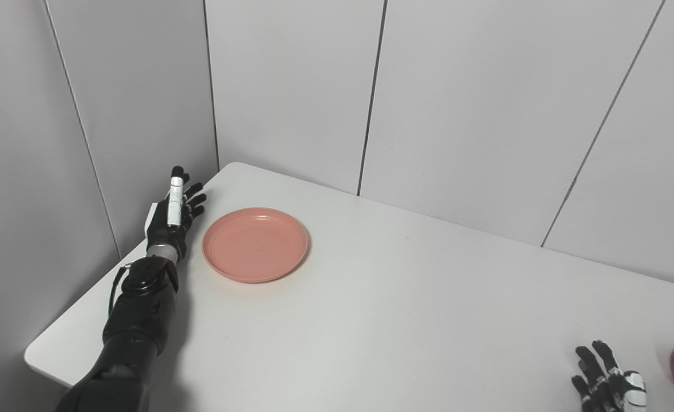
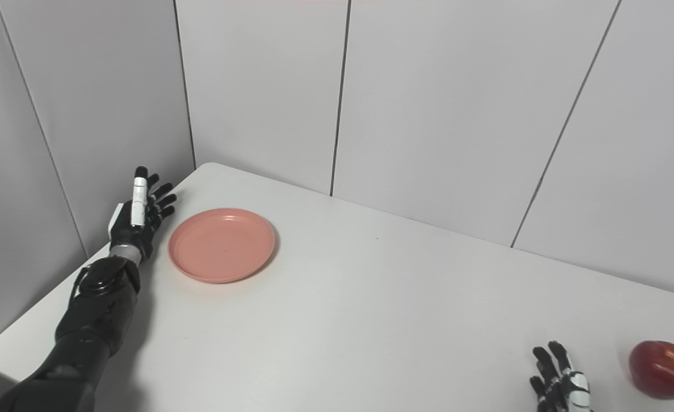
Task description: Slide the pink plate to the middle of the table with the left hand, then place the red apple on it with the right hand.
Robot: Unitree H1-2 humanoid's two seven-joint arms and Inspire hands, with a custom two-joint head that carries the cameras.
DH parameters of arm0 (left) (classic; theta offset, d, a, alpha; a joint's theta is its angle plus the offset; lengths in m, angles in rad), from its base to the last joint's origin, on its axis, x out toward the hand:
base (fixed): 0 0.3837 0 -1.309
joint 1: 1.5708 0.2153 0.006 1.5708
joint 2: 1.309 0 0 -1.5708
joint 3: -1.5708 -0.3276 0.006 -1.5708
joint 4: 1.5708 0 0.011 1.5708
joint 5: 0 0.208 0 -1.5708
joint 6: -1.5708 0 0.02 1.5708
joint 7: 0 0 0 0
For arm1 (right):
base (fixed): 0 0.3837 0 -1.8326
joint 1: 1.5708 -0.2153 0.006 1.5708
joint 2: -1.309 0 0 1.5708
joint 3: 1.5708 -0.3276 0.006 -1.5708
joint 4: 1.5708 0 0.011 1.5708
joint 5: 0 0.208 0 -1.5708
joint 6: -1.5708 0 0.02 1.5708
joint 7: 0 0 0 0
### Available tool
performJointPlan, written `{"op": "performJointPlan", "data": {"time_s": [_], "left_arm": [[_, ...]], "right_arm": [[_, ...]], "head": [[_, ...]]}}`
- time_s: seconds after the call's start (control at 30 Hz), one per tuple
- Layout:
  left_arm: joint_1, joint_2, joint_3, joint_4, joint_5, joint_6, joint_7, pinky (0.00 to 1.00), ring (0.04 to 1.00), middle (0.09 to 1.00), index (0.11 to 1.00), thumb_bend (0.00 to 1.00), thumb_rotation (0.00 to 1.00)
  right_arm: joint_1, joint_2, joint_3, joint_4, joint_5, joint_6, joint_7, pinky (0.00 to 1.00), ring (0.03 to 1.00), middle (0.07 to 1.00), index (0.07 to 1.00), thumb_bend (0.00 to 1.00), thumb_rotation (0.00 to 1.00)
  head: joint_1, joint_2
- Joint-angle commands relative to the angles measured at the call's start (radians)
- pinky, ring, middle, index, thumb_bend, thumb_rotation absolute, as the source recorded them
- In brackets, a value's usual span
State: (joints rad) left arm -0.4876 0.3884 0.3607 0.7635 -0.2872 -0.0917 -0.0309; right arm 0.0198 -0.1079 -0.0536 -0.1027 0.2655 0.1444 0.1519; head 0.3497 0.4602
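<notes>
The pink plate (image 1: 255, 244) lies flat on the white table (image 1: 405, 297) near its far left corner. My left hand (image 1: 174, 213) is just left of the plate's rim, open, fingers straight and pointing away from me; a narrow gap shows between hand and plate. The red apple (image 2: 662, 368) rests at the table's near right. My right hand (image 2: 560, 381) sits low at the bottom edge, a short way left of the apple, open with fingers spread and holding nothing.
Grey wall panels (image 1: 291, 86) close in behind the table and along its left side, close to my left hand. The table's left edge (image 1: 44, 349) runs right beside my left forearm.
</notes>
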Motion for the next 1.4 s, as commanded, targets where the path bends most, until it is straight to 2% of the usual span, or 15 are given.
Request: {"op": "performJointPlan", "data": {"time_s": [0.0, 0.17, 0.3, 0.47, 0.6, 0.7, 0.9, 1.13, 1.27, 1.37], "left_arm": [[0.000, -0.021, -0.016, -0.074, -0.008, 0.044, -0.012, 0.83, 0.845, 0.858, 0.908, 0.83, 0.94], [0.047, -0.067, -0.032, -0.231, -0.024, 0.144, -0.007, 0.85, 0.855, 0.852, 0.883, 0.84, 0.91], [0.071, -0.088, -0.064, -0.308, 0.012, 0.196, 0.005, 0.82, 0.833, 0.839, 0.884, 0.84, 0.93], [0.099, -0.110, -0.113, -0.367, 0.039, 0.224, 0.000, 0.80, 0.825, 0.841, 0.885, 0.81, 0.96], [0.117, -0.130, -0.128, -0.400, 0.029, 0.246, -0.012, 0.83, 0.835, 0.846, 0.885, 0.79, 0.95], [0.134, -0.143, -0.147, -0.426, 0.037, 0.248, -0.025, 0.84, 0.838, 0.857, 0.895, 0.77, 0.97], [0.174, -0.177, -0.175, -0.480, -0.007, 0.269, -0.078, 0.86, 0.867, 0.879, 0.927, 0.75, 0.98], [0.218, -0.223, -0.248, -0.546, 0.034, 0.284, -0.075, 0.79, 0.821, 0.845, 0.904, 0.79, 0.99], [0.229, -0.255, -0.278, -0.587, 0.044, 0.304, -0.074, 0.78, 0.804, 0.824, 0.879, 0.79, 0.98], [0.233, -0.287, -0.307, -0.632, 0.068, 0.346, -0.054, 0.80, 0.794, 0.818, 0.867, 0.79, 0.97]], "right_arm": [[0.001, -0.002, 0.010, -0.013, -0.004, 0.045, 0.000, 1.00, 1.000, 0.935, 0.964, 0.76, 1.00], [0.002, -0.003, 0.018, -0.020, -0.021, 0.040, -0.003, 1.00, 1.000, 0.931, 0.977, 0.76, 1.00], [0.000, -0.004, 0.021, -0.015, -0.017, 0.035, 0.000, 1.00, 1.000, 0.934, 0.981, 0.76, 1.00], [0.001, -0.003, 0.024, -0.022, -0.016, 0.038, -0.001, 1.00, 1.000, 0.935, 0.984, 0.74, 1.00], [-0.001, -0.005, 0.027, -0.019, -0.015, 0.034, 0.005, 1.00, 1.000, 0.939, 0.989, 0.75, 1.00], [-0.002, -0.006, 0.031, -0.018, -0.018, 0.033, 0.005, 1.00, 1.000, 0.941, 0.991, 0.76, 1.00], [-0.005, -0.001, 0.033, -0.013, -0.018, 0.027, 0.002, 1.00, 1.000, 0.937, 0.989, 0.77, 1.00], [-0.012, 0.006, 0.037, 0.001, -0.023, 0.016, 0.001, 1.00, 1.000, 0.927, 0.986, 0.76, 1.00], [-0.014, 0.011, 0.043, 0.006, -0.031, 0.006, 0.000, 1.00, 1.000, 0.927, 0.987, 0.77, 1.00], [-0.015, 0.014, 0.046, 0.013, -0.040, -0.003, 0.001, 1.00, 1.000, 0.928, 0.984, 0.78, 1.00]], "head": [[-0.001, 0.001], [-0.007, 0.006], [-0.009, 0.008], [-0.015, 0.012], [-0.018, 0.014], [-0.022, 0.016], [-0.034, 0.026], [-0.044, 0.028], [-0.056, 0.031], [-0.066, 0.035]]}}
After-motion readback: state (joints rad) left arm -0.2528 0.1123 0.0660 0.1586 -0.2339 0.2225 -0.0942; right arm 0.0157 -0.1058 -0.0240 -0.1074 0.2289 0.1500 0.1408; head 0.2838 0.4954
